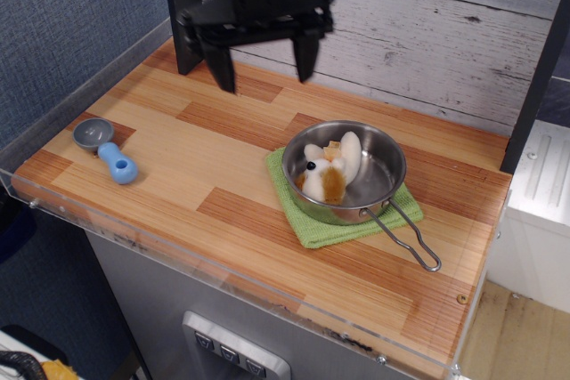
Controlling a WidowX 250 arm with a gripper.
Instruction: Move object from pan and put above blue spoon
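The plush animal, white with tan-orange patches and a black bead eye, lies inside the shiny steel pan at the centre right of the table. The pan's wire loop handle points to the front right. The blue spoon, with a light-blue handle and grey bowl, lies near the left edge. My black gripper hangs open and empty in the air above the back of the table, up and to the left of the pan, fingers pointing down.
The pan rests on a green cloth. A black post stands at the back left. A clear plastic rim runs along the wooden table's front edge. A whitewashed plank wall is behind.
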